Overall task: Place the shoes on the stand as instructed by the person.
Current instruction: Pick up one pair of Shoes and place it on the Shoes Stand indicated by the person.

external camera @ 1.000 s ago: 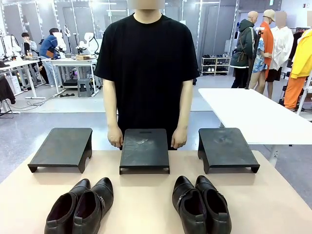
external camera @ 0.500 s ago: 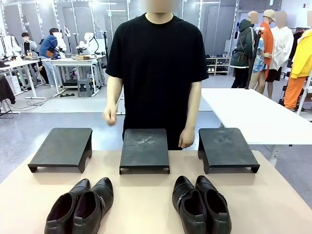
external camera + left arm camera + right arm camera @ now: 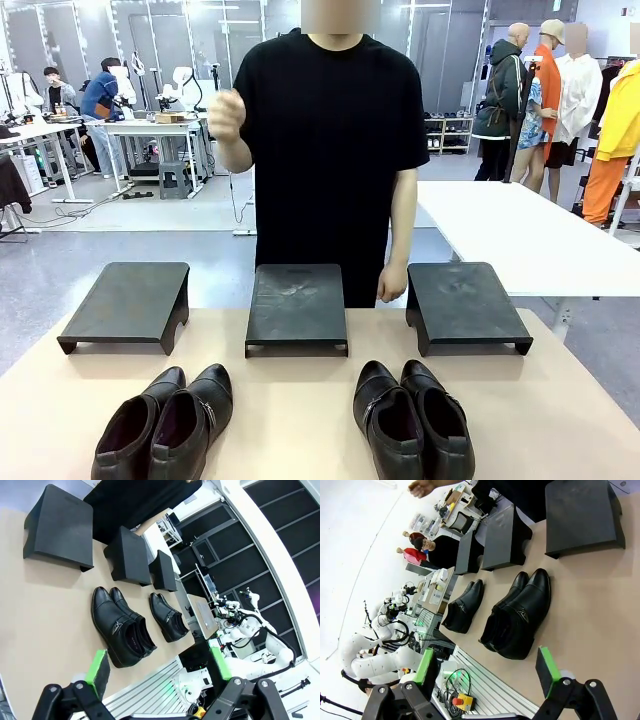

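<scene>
Left gripper (image 3: 159, 665) and right gripper (image 3: 485, 667) gape open; three black stands (image 3: 296, 305) sit mid-frame behind the shoes (image 3: 165, 425).

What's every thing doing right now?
Left pair of shiny black leather shoes: side by side on the table.
Right pair of shiny black leather shoes: side by side on the table.
Row of three flat black stands: upright, beyond the shoes.
Person's raised hand: loosely curled, chest height.
Person's lowered hand: beside the right stand.
Left end effector: open.
Right end effector: open.
</scene>
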Robot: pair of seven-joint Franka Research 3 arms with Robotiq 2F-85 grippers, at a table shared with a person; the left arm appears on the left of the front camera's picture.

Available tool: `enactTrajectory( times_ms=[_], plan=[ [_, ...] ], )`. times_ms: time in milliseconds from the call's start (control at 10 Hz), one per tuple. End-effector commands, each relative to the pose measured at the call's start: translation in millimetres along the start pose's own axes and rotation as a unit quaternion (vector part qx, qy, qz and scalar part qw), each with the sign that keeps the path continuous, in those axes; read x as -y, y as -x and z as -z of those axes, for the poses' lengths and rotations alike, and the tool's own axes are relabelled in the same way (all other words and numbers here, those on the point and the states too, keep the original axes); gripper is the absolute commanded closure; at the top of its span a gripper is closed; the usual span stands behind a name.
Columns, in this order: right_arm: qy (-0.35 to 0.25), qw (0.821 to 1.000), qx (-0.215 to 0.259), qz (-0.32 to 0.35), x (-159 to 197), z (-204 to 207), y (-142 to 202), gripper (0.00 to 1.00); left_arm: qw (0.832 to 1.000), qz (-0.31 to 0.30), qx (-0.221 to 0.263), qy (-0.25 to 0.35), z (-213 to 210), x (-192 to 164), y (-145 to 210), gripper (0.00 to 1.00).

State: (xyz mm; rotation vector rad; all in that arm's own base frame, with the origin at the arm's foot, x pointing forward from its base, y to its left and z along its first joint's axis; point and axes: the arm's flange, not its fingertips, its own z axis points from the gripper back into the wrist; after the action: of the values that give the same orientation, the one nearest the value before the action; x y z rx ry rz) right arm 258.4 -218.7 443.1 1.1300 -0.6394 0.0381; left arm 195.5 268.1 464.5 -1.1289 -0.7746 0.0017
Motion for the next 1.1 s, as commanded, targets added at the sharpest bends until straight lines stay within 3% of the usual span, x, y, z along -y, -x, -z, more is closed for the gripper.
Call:
enactTrajectory(
  times_ms=[0,1000],
  plan=[
    [-0.007,1.000,0.006,0.000,-0.2,-0.6,-1.2,0.00,1.000,0.010,0.004,0.009,-1.8,0.1,-1.6,0.00],
    [-0.007,1.000,0.006,0.000,-0.2,-0.6,-1.2,0.00,1.000,0.010,0.004,0.009,-1.8,0.1,-1.6,0.00]
  ],
)
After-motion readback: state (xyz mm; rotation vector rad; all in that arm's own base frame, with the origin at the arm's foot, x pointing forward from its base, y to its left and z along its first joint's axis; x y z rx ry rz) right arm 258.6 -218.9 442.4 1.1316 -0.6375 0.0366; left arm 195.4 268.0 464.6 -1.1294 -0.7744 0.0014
